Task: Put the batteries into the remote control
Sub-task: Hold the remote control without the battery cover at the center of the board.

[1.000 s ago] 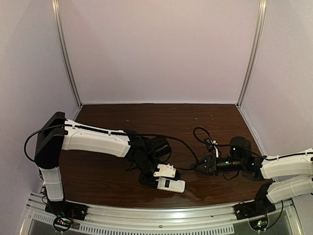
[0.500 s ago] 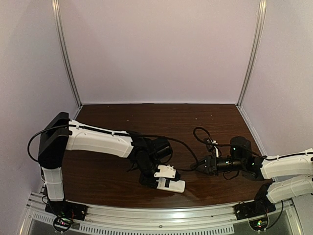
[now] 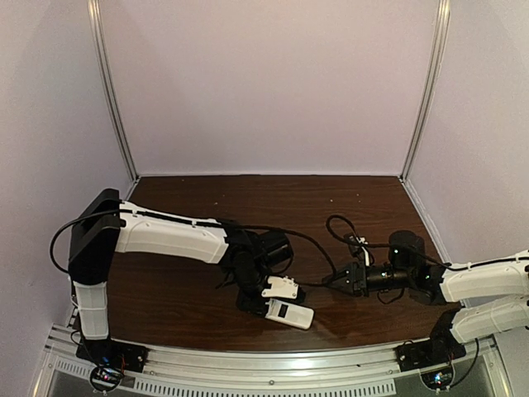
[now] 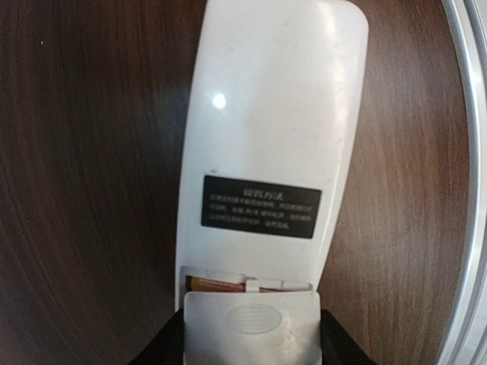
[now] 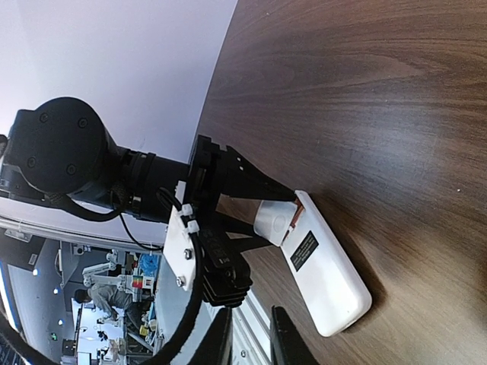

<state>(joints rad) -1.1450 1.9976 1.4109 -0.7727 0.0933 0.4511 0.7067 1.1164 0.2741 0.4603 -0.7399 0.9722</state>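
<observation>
— Two sets of jaws; what has the left one?
— Left jaws are closed on the small white cover (image 4: 251, 319), a finger (image 4: 335, 351) on each side.
— And just beyond them?
— An orange battery (image 4: 217, 284) in the open slot of the remote control (image 4: 266, 114), lying back-up on the desk (image 4: 91, 190).
— Right jaws?
— Slightly parted, holding nothing, pointing at the remote from well apart.
</observation>
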